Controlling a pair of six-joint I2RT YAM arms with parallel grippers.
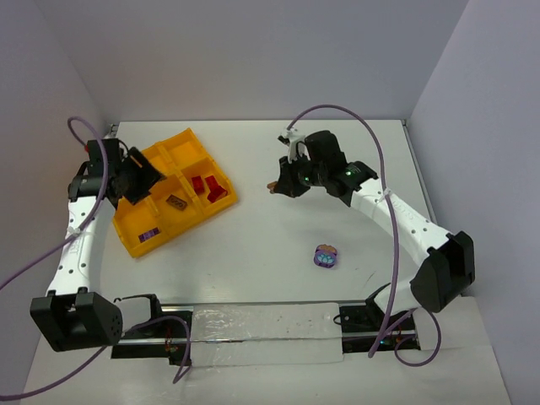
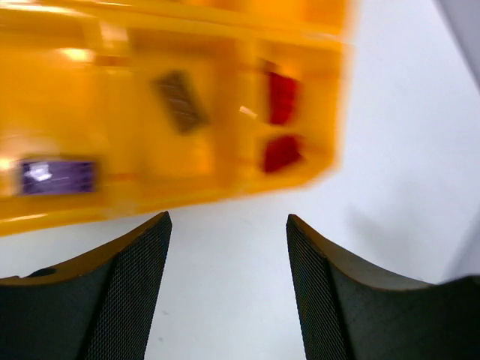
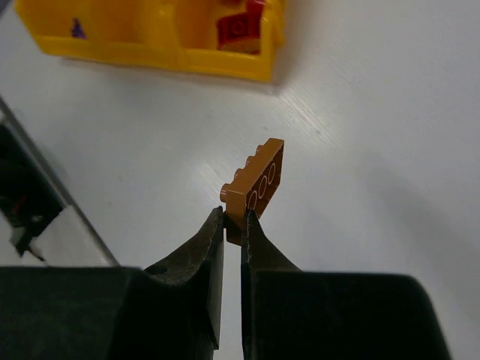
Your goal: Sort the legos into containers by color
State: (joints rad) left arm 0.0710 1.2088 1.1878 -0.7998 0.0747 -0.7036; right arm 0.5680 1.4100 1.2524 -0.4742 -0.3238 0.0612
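My right gripper [image 1: 279, 185] [image 3: 232, 217] is shut on a small orange-brown brick [image 3: 256, 186], held above the table right of the yellow tray [image 1: 131, 228]. The brick also shows in the top view [image 1: 272, 186]. My left gripper [image 1: 137, 180] [image 2: 225, 221] is open and empty, hovering at the tray's left side. The tray holds three red bricks [image 1: 198, 184] [image 1: 217, 190], a brown brick [image 1: 175, 202] and a purple brick [image 1: 149, 235]. They show blurred in the left wrist view: the purple brick [image 2: 58, 176], the brown brick [image 2: 180, 101], a red brick [image 2: 283, 97]. A purple cluster [image 1: 326, 256] with orange and light-blue bits lies on the table.
The tray's near corner [image 3: 225, 64] with a red brick [image 3: 240, 28] shows at the top of the right wrist view. A pale strip [image 1: 261, 333] runs along the near edge between the arm bases. Walls close in the table on the left, back and right.
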